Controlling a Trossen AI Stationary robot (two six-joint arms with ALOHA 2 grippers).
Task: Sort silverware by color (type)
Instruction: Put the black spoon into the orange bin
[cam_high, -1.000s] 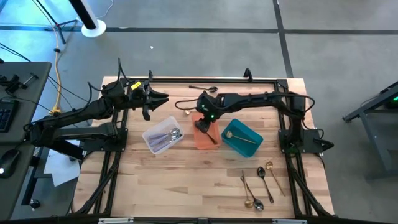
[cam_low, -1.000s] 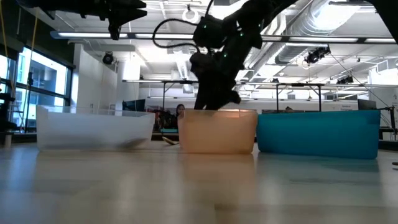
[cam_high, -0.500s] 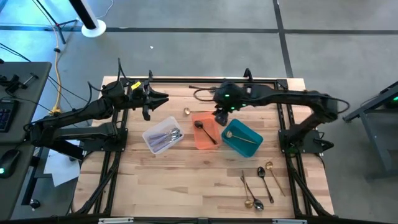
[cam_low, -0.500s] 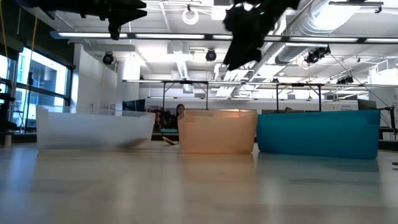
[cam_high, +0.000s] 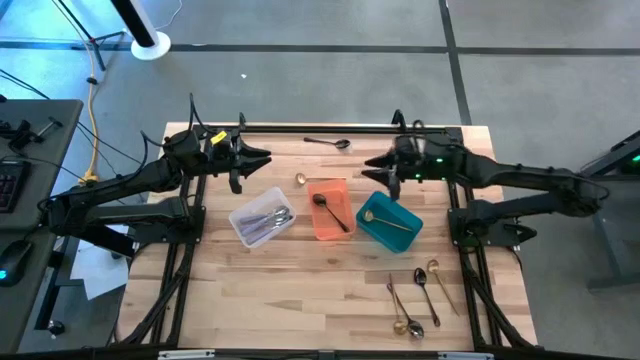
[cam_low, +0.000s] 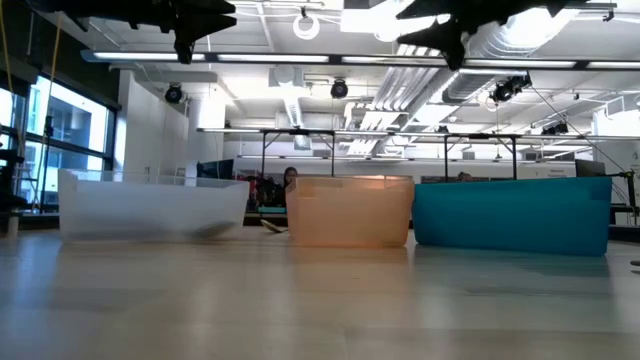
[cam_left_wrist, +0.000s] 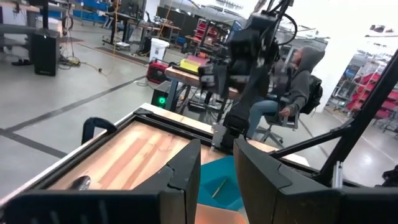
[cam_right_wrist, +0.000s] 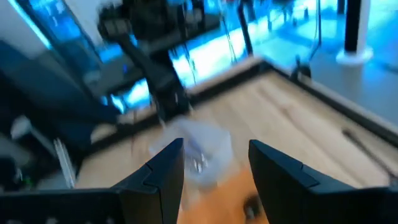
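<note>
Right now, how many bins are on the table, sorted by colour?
clear bin: 1
orange bin: 1
teal bin: 1
Total: 3

Three bins sit in a row mid-worktop (cam_high: 300, 290): the clear plastic bin (cam_high: 261, 218) at 9 o'clock holds silver cutlery (cam_high: 270, 222), the orange plastic bin (cam_high: 331, 209) centrally holds a black spoon (cam_high: 328, 209), the teal plastic bin (cam_high: 389, 220) at 3 o'clock holds a gold spoon (cam_high: 384, 221). Loose spoons (cam_high: 420, 295) lie toward 5 o'clock; another black spoon (cam_high: 328, 142) at 12.
</note>
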